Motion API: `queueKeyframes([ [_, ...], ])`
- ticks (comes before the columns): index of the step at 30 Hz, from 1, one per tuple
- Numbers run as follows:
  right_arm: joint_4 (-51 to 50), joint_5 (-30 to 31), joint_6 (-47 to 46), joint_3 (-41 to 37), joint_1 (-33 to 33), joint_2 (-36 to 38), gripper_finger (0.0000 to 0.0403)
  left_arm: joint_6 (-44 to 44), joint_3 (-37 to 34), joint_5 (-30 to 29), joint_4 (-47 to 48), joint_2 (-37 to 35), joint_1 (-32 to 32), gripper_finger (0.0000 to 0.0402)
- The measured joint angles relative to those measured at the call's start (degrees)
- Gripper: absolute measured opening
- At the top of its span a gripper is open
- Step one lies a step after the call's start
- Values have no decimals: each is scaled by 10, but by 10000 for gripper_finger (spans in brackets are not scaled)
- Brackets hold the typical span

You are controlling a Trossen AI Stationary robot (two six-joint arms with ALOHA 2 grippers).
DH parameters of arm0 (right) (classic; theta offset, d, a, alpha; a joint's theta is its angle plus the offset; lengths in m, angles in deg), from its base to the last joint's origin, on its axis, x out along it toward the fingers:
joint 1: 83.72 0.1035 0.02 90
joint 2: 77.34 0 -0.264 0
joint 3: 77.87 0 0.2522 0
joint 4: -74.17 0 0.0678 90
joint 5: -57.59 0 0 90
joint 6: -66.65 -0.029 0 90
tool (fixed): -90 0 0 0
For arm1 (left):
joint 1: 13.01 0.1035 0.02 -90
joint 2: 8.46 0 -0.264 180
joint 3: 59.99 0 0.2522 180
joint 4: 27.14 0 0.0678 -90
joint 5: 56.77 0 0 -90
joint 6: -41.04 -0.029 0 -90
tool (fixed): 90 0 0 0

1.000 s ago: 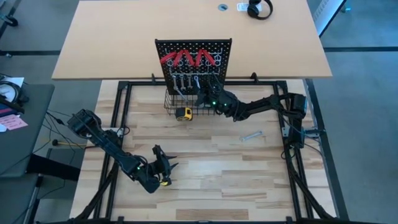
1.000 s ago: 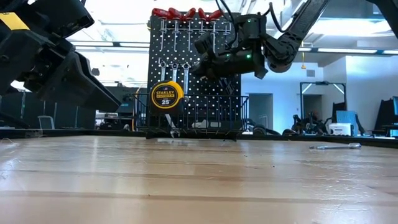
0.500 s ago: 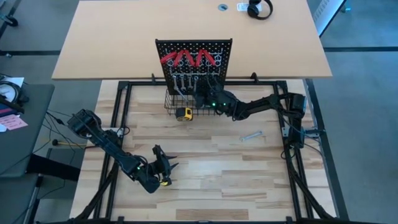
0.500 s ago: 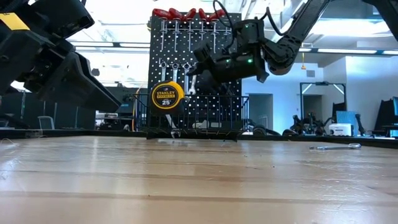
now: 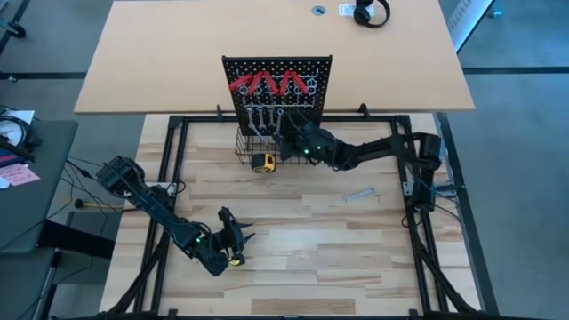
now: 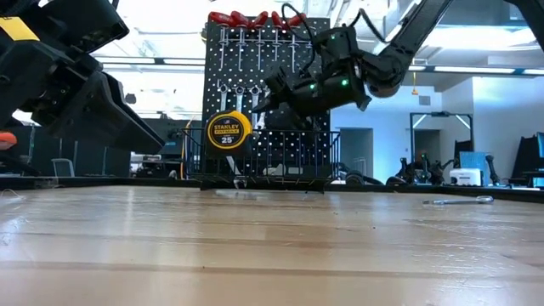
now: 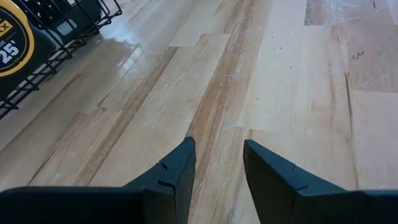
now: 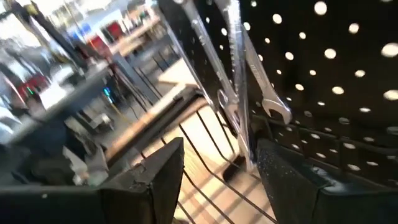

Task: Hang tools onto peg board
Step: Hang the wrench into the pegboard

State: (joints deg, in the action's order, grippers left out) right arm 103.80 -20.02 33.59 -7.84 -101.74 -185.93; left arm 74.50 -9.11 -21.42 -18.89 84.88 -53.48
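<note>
Table's near done: peg board point(image 5: 276, 84) mostly full, one wrench point(image 5: 358, 194) left for you; right gripper point(image 8: 221, 163) open, empty; left gripper point(image 7: 216, 163) part-open, empty.

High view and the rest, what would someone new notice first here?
The black peg board stands at the table's far edge, red-handled screwdrivers along its top and silver wrenches hanging below. The right gripper, fingers open, is at those wrenches, above the wire basket holding a yellow tape measure. One wrench lies loose on the table; the left gripper waits near the front.
</note>
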Motion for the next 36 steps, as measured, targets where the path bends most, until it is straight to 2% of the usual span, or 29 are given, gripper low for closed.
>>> queueKeyframes([
  [15, -422, 6, 257, 1, 5, 215, 210, 1, 0, 0, 0, 0, 0, 125],
  [19, -538, 2, 370, -1, 60, 275, 210, 2, 0, 0, 0, 0, 0, 125],
  [23, -567, -3, 435, -41, 171, 353, 210, 2, 0, 3, 0, 0, 0, 125],
  [26, -565, 27, 411, -97, 255, 419, 210, 5, 0, 3, 0, 0, -2, 125],
  [29, -565, 60, 339, -167, 322, 483, 210, 9, 0, 4, -1, 0, -5, 125],
  [36, -559, 69, 165, -339, 420, 564, 210, 9, 0, 4, -11, 0, -5, 125],
])
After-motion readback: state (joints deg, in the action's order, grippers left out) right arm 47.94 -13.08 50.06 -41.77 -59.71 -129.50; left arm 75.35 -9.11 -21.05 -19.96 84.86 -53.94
